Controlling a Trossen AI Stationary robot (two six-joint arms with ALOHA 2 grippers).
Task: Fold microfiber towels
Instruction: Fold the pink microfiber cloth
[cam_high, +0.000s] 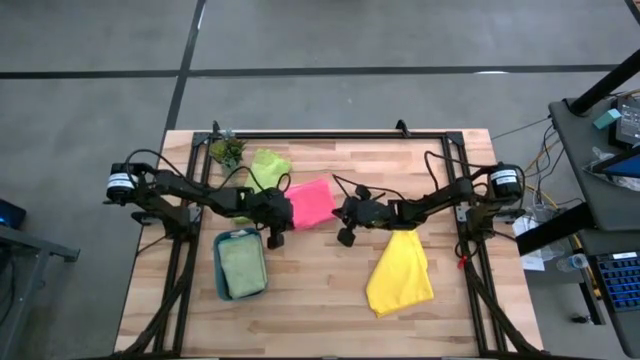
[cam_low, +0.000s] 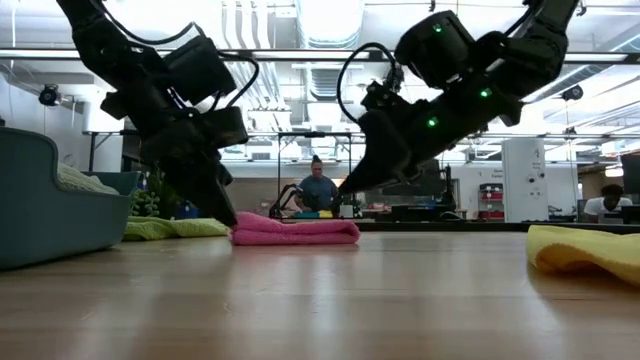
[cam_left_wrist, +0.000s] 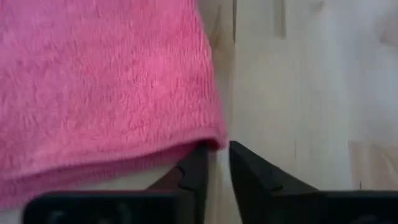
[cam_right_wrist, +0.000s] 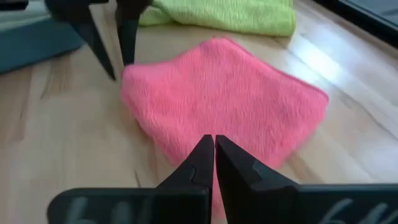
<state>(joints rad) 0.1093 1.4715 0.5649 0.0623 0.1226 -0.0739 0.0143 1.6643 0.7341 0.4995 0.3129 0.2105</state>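
The folded pink towel (cam_high: 311, 203) lies flat between both grippers. The left gripper (cam_high: 274, 238) sits at its corner, fingers slightly parted and holding nothing, likely just letting go. The right gripper (cam_high: 346, 236), pressed together and empty, hovers just beside the opposite edge.

The pink towel (cam_high: 311, 202) lies folded flat mid-surface. Behind it, toward the plant, sits the lime towel (cam_high: 268, 166); the yellow towel (cam_high: 400, 273) lies rumpled to its right; a pale sage towel (cam_high: 242, 266) rests left-front.
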